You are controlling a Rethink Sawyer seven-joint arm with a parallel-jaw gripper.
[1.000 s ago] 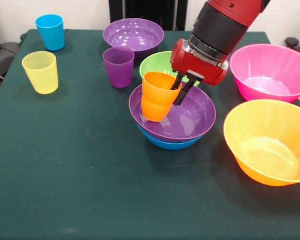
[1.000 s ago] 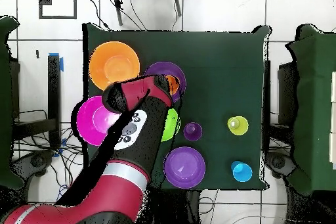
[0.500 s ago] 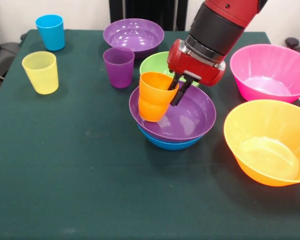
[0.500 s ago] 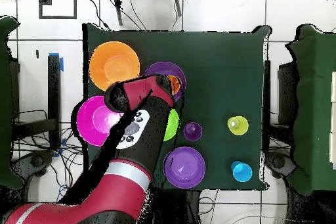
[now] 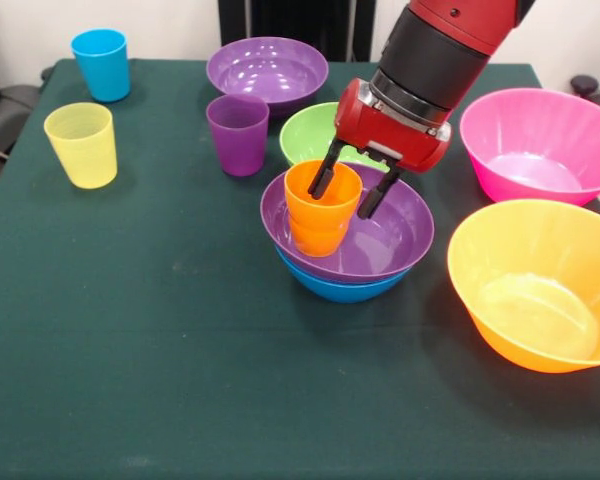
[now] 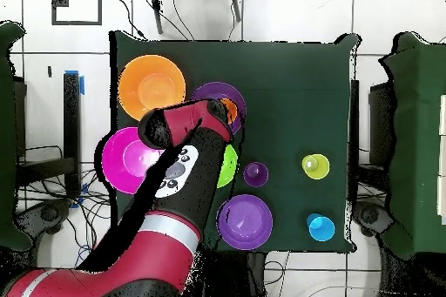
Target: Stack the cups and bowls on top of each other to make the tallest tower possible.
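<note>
Front view: tapered orange cup [image 5: 322,212] in glossy purple bowl [image 5: 390,240]

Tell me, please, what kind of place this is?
Probably a robotics lab or test room. A red robot arm works at a table with a dark green cloth, loose cables trail over the tiled floor, and bright plastic bowls and cups serve as practice items.

glossy plastic purple bowl [image 5: 385,240], translucent pink bowl [image 5: 540,150], matt green cloth tabletop [image 5: 130,340], smooth orange plastic cup [image 5: 320,215]
</note>
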